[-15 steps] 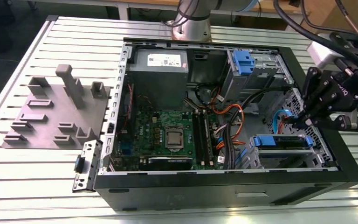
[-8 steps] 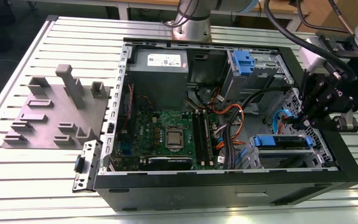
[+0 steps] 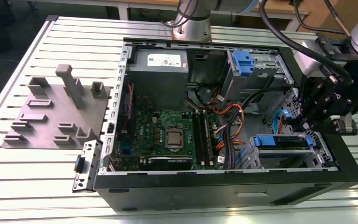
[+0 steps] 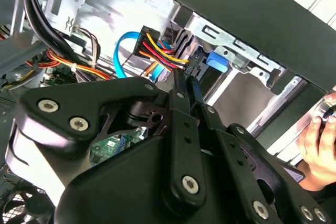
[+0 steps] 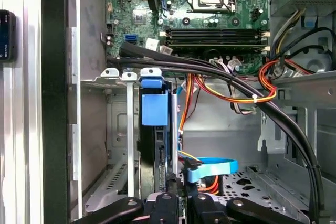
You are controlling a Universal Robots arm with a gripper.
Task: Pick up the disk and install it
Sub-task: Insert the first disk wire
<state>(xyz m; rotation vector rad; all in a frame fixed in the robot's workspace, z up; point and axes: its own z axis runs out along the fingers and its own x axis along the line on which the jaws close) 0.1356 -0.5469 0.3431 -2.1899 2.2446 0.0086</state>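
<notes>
Disk point(image 3: 283, 142) sits in the metal drive cage point(image 3: 319, 154) at the front corner of the open computer case point(image 3: 229, 186), its blue carrier frame showing at the cage mouth in the exterior view and standing edge-on among the cage rails in the first wrist view point(image 5: 155, 111). Right at that cage hangs the tool point(image 3: 316, 123), reaching down over the case wall on the exterior view's right, presumably because the slot can only be reached from above and from that side. Its dark linkage fronts the second wrist view point(image 4: 178, 129), where the two slim fingers point(image 4: 181, 90) run close together toward the blue edge (whether they pinch the frame I cannot tell). Red, yellow and orange cables point(image 5: 252, 90) arch over the bay, clear of the slot. A person's hand point(image 4: 320, 145) rests outside the case edge. Beside the case, on the slatted surface point(image 3: 17, 186), lies a grey fixture plate point(image 3: 54, 112).
</notes>
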